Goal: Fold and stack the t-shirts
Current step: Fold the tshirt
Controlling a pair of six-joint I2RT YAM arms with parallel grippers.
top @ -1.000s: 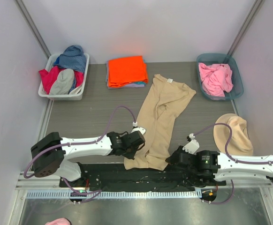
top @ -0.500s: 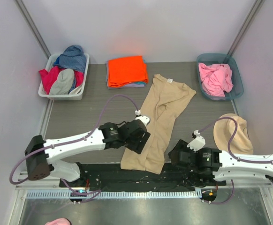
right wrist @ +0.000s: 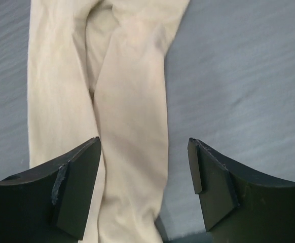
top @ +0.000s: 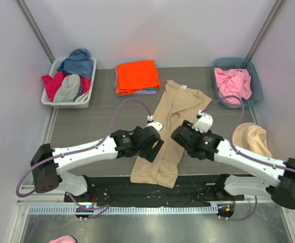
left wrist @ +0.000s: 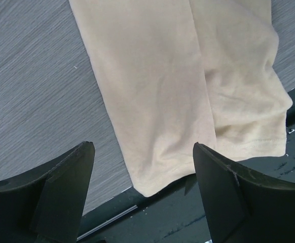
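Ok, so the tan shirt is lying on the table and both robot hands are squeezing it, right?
Not squeezing it. The wrist views show the left gripper and the right gripper open above the tan shirt, holding nothing. The shirt does lie on the table, as the top view shows.

tan shirt point(top: 175, 109) middle under left arm point(top: 132, 143) and right arm point(top: 198, 140), lavender cloth point(top: 148, 92) mostly beneath orange shirt point(top: 136, 75)
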